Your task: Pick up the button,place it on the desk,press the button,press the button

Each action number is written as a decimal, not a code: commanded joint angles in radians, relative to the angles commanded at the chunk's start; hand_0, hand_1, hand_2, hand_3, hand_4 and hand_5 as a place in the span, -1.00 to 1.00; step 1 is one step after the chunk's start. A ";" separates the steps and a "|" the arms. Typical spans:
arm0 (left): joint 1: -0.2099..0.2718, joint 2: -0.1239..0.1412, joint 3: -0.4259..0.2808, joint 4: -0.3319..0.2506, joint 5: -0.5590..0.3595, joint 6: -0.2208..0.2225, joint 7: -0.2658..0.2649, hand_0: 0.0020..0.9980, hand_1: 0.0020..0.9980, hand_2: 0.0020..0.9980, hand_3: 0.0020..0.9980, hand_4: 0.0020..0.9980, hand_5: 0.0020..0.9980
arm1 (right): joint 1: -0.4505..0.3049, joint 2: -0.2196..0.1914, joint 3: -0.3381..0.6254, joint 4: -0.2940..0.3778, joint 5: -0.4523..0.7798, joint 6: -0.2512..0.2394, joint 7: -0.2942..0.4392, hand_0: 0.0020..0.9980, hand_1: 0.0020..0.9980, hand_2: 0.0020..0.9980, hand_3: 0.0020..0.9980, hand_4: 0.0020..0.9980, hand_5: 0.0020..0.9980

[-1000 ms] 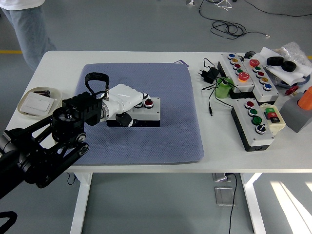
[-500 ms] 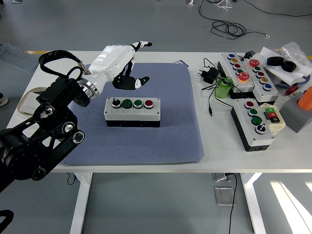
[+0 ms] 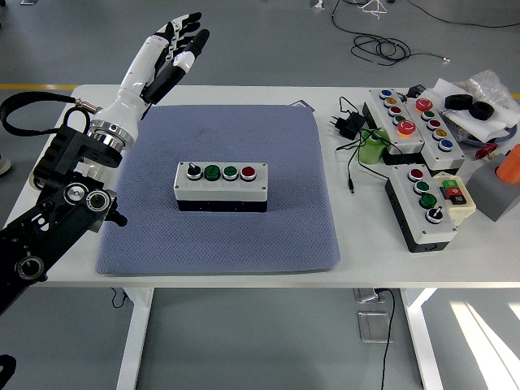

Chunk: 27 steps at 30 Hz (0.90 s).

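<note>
The button box [image 3: 221, 186] sits flat near the middle of the blue-grey mat [image 3: 219, 236] on the white bench [image 3: 357, 244], its black knob, two green buttons and red button facing up. The left robot hand [image 3: 173, 45] is raised high above the mat's far left corner, well apart from the box, fingers stretched out and holding nothing. More button panels [image 3: 406, 120] lie at the bench's right side.

Grey button box [image 3: 221, 187], blue dotted mat [image 3: 219, 236], white table [image 3: 366, 236]
</note>
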 joint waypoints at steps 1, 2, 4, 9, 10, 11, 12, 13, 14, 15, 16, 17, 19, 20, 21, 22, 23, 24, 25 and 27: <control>0.002 0.004 -0.009 0.010 -0.046 -0.007 -0.013 0.62 0.70 0.82 0.83 0.47 1.00 | 0.000 0.000 0.000 0.000 -0.001 0.000 0.000 0.58 0.60 0.64 0.50 -0.18 -0.04; 0.004 0.008 -0.016 0.018 -0.085 -0.014 -0.021 0.62 0.70 0.82 0.83 0.47 1.00 | 0.000 0.000 0.000 0.000 -0.002 0.000 0.000 0.58 0.60 0.64 0.50 -0.18 -0.04; 0.009 0.015 -0.028 0.029 -0.176 -0.025 -0.028 0.64 0.72 0.84 0.81 0.40 1.00 | 0.000 0.000 0.000 0.000 -0.002 0.000 0.000 0.58 0.60 0.64 0.50 -0.18 -0.04; 0.028 0.024 -0.052 0.047 -0.383 -0.040 -0.025 0.64 0.72 0.83 0.80 0.42 1.00 | -0.001 -0.001 0.000 0.000 -0.001 0.002 0.002 0.58 0.60 0.64 0.50 -0.18 -0.04; 0.032 0.025 -0.057 0.053 -0.423 -0.044 -0.023 0.64 0.72 0.83 0.80 0.42 1.00 | -0.002 -0.001 0.000 0.000 0.000 0.002 0.003 0.58 0.60 0.64 0.50 -0.18 -0.04; 0.036 0.026 -0.061 0.058 -0.468 -0.047 -0.020 0.64 0.72 0.83 0.80 0.42 1.00 | -0.003 -0.001 0.001 0.000 0.001 0.002 0.004 0.58 0.60 0.64 0.50 -0.18 -0.04; 0.039 0.028 -0.064 0.061 -0.507 -0.049 -0.018 0.64 0.72 0.83 0.80 0.42 1.00 | -0.004 -0.001 0.001 0.000 0.002 0.002 0.004 0.58 0.60 0.64 0.50 -0.18 -0.04; 0.041 0.028 -0.064 0.062 -0.545 -0.051 -0.018 0.64 0.72 0.83 0.80 0.42 1.00 | -0.004 0.000 0.001 0.000 0.003 0.001 0.004 0.58 0.60 0.64 0.50 -0.18 -0.04; 0.041 0.028 -0.065 0.063 -0.558 -0.053 -0.016 0.64 0.72 0.83 0.80 0.42 1.00 | -0.005 0.000 0.001 0.000 0.005 0.002 0.004 0.58 0.60 0.64 0.50 -0.18 -0.04; 0.041 0.028 -0.064 0.064 -0.560 -0.056 -0.014 0.64 0.72 0.83 0.80 0.42 1.00 | -0.005 0.000 0.000 0.000 0.006 0.002 0.004 0.58 0.60 0.64 0.50 -0.18 -0.04; 0.041 0.028 -0.064 0.065 -0.560 -0.057 -0.013 0.64 0.72 0.83 0.80 0.42 1.00 | -0.005 0.000 0.000 0.000 0.006 0.002 0.004 0.58 0.60 0.64 0.50 -0.18 -0.04; 0.041 0.028 -0.064 0.065 -0.560 -0.059 -0.013 0.64 0.72 0.83 0.80 0.42 1.00 | -0.005 0.001 0.000 0.000 0.005 0.001 0.004 0.58 0.60 0.64 0.50 -0.18 -0.04; 0.041 0.029 -0.063 0.065 -0.556 -0.064 -0.011 0.64 0.72 0.83 0.80 0.42 1.00 | -0.006 0.002 -0.003 0.000 0.009 0.001 0.003 0.58 0.60 0.64 0.50 -0.18 -0.04; 0.042 0.030 -0.063 0.066 -0.555 -0.065 -0.011 0.64 0.72 0.83 0.80 0.42 1.00 | -0.007 0.002 -0.005 0.000 0.012 0.001 0.003 0.58 0.60 0.64 0.50 -0.18 -0.04; 0.043 0.030 -0.063 0.066 -0.555 -0.065 -0.010 0.65 0.72 0.84 0.80 0.40 1.00 | -0.007 0.002 -0.005 0.000 0.014 0.001 0.003 0.58 0.60 0.64 0.50 -0.18 -0.04; 0.045 0.031 -0.062 0.067 -0.554 -0.065 -0.009 0.65 0.72 0.84 0.80 0.40 1.00 | -0.007 0.003 -0.007 0.000 0.017 0.001 0.004 0.58 0.60 0.64 0.50 -0.18 -0.04; 0.046 0.031 -0.062 0.068 -0.553 -0.066 -0.007 0.65 0.72 0.84 0.80 0.40 1.00 | -0.008 0.003 -0.007 0.000 0.018 0.001 0.004 0.58 0.60 0.64 0.50 -0.18 -0.04; 0.046 0.031 -0.062 0.068 -0.553 -0.066 -0.007 0.65 0.72 0.84 0.80 0.40 1.00 | -0.008 0.003 -0.008 0.000 0.019 0.001 0.004 0.58 0.60 0.64 0.50 -0.18 -0.04; 0.047 0.031 -0.062 0.069 -0.552 -0.065 -0.007 0.65 0.72 0.84 0.80 0.40 1.00 | -0.009 0.003 -0.008 0.000 0.020 0.000 0.003 0.58 0.60 0.64 0.50 -0.18 -0.04; 0.049 0.030 -0.060 0.068 -0.551 -0.065 -0.006 0.65 0.72 0.84 0.80 0.38 1.00 | -0.010 0.003 -0.008 0.000 0.020 0.000 0.003 0.58 0.60 0.64 0.50 -0.18 -0.04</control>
